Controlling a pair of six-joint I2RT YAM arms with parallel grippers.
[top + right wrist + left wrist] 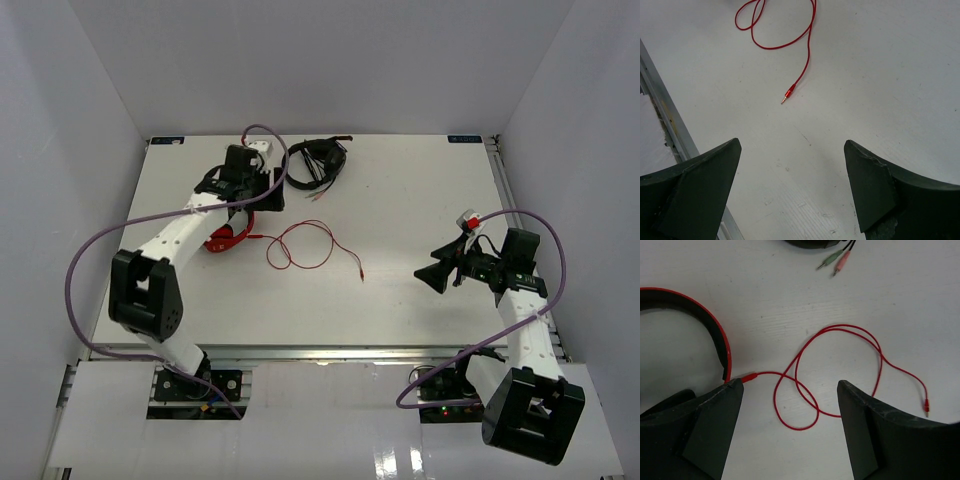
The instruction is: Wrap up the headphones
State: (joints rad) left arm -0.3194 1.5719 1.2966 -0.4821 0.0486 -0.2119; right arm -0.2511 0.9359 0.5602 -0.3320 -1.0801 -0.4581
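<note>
The red headphones (228,240) lie at the left of the table, partly hidden under my left arm; the left wrist view shows the red-black headband (715,330) and part of a black ear cushion. The thin red cable (305,245) runs right in loose loops and ends in a plug (361,277). It also shows in the left wrist view (840,329) and the right wrist view (807,40), with its plug (789,93) lying free. My left gripper (255,205) (790,385) is open and empty, above the cable where it leaves the headband. My right gripper (432,275) (790,145) is open and empty, right of the plug.
Black headphones (318,160) lie at the back, their green and pink plugs (832,261) just beyond the red cable. The table's metal front rail (665,120) runs close to my right gripper. White walls enclose the table.
</note>
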